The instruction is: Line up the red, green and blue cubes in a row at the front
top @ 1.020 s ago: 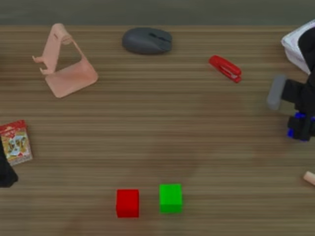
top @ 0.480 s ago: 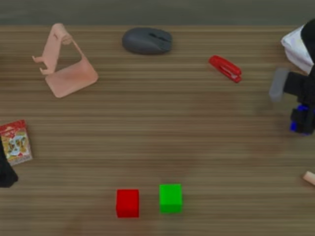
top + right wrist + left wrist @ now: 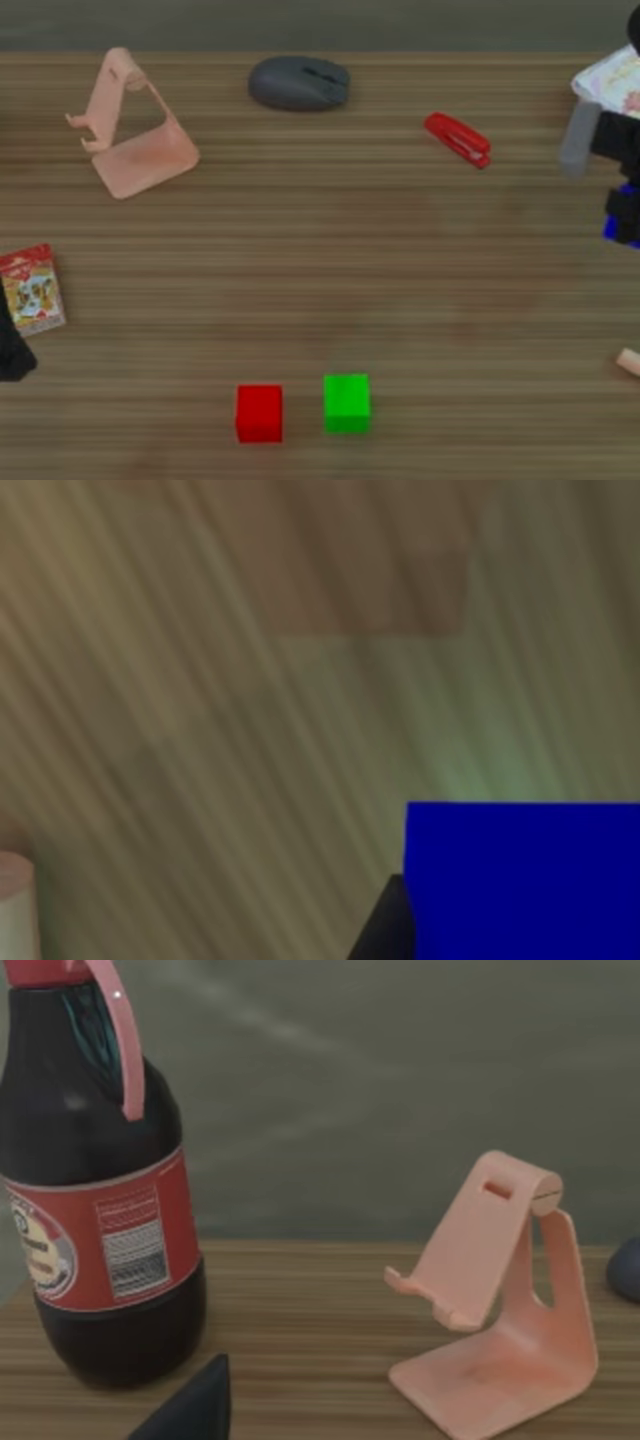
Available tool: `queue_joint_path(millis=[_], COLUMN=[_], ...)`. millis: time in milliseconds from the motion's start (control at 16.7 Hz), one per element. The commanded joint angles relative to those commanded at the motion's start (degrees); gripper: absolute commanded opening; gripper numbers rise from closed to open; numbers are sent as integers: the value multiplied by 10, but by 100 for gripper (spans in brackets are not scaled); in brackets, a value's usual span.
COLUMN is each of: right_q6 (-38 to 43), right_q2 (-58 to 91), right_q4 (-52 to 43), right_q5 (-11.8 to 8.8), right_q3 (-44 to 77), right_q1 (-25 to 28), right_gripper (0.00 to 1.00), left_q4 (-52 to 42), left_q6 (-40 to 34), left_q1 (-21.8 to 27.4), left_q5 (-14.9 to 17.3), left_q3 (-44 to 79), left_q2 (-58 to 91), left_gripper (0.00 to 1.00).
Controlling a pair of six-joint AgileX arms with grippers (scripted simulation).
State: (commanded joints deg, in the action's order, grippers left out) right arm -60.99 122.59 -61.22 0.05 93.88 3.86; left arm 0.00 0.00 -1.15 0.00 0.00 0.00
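Right gripper [image 3: 622, 215], fingers pinching the blue cube [image 3: 622, 228], has lifted and retreated to the right of the stapler [image 3: 458, 139], leaving placement beside the green cube [image 3: 347, 403] pending.

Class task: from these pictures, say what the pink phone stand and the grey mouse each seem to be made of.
Pink phone stand: probably moulded plastic, satin finish; one smooth, even-coloured bent sheet with rounded edges and a soft sheen. Grey mouse: likely matte plastic; a uniform dark grey rounded shell without glare. Being rendered, both stay guesses.

right tool [image 3: 622, 215] with blue cube [image 3: 617, 227], shifted rearward
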Motion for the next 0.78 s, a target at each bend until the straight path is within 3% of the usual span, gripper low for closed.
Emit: queue_joint_path(millis=[180,300,780], right_q6=[3,13,94], right_q2=[-2,-17,-133], right_q4=[2,4,23], right_q5=[0,0,-3], right_q3=[-6,-23,-160], right_q1=[5,36,270], right_gripper=[0,0,0], left_q4=[0,0,0], left_q6=[0,0,0], left_q1=[0,0,0], left_q5=[0,0,0], left_q3=[0,0,0], left_q2=[0,0,0], left_gripper=[100,100,100])
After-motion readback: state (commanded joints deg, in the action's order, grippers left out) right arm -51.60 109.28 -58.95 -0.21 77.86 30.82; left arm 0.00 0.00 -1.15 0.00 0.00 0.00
